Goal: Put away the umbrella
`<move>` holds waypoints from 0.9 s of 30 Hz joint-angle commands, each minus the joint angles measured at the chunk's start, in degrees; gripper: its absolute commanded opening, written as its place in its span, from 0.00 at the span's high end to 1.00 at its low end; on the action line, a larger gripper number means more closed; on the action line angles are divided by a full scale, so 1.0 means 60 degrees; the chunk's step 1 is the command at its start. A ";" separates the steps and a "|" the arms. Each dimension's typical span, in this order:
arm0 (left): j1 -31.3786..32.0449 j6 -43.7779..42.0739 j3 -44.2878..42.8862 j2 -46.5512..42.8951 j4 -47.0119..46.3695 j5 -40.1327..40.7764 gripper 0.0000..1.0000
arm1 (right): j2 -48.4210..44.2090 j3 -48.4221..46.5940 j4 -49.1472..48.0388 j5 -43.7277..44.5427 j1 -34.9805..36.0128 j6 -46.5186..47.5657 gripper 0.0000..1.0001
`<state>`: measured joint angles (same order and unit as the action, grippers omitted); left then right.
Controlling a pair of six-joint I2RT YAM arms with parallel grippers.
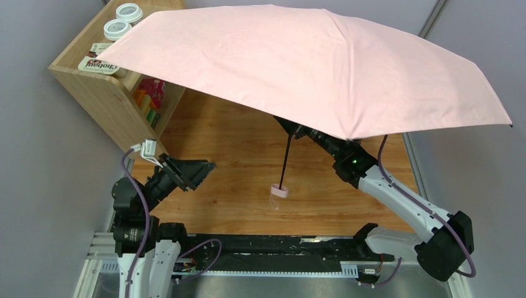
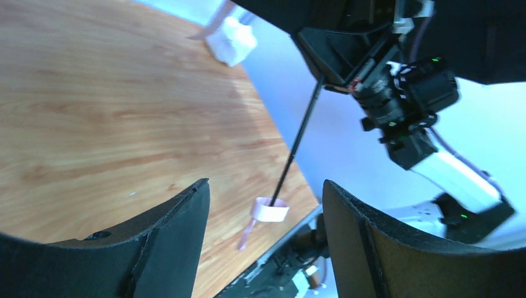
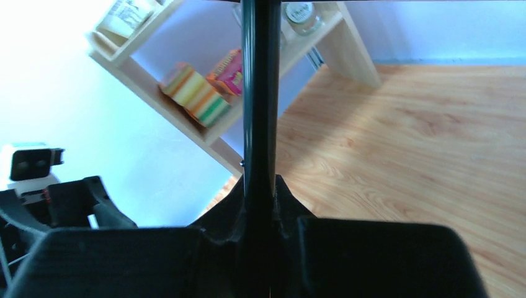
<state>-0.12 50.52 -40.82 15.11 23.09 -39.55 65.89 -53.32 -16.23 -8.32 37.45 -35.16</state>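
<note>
Judging by how things stand, little is done: the umbrella [image 1: 310, 62] is fully open, spread above the right gripper [image 3: 260, 230], which clamps its black shaft [image 3: 259, 93]. The handle [image 2: 271, 211] hangs ahead of the left gripper [image 2: 265, 192], jaws wide apart. Collapsing and stowing are left.

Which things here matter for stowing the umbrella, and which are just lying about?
In play: open umbrella; right gripper shut on its shaft; left gripper, open.
Lying about: wooden shelf, lidded jars, striped boxes.
</note>
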 commanded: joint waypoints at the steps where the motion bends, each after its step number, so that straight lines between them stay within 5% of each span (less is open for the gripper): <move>1: -0.0039 0.1993 0.0269 0.0452 -0.4075 -0.1713 0.25 | -0.0463 -0.0517 -0.0605 -0.0533 -0.0002 -0.0277 1.00; 6: 0.0809 0.1586 -0.0110 0.1273 -0.4259 -0.1306 0.26 | -0.0449 -0.0416 -0.1102 -0.0841 -0.0002 -0.0922 1.00; 14: 0.6985 -0.1432 -0.1296 0.4698 -0.3700 0.2224 0.32 | -0.0302 -0.0503 -0.1353 -0.1367 -0.0002 -0.1156 1.00; 27: 0.8692 -0.1594 -0.1546 0.6987 -0.5503 0.2886 0.37 | -0.1064 0.0200 -0.2392 -0.1910 -0.0002 -0.2021 1.00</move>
<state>50.63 42.54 -47.46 56.12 -3.29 -23.42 62.48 -52.25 -21.34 -18.61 37.45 -46.54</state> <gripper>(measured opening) 0.640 0.114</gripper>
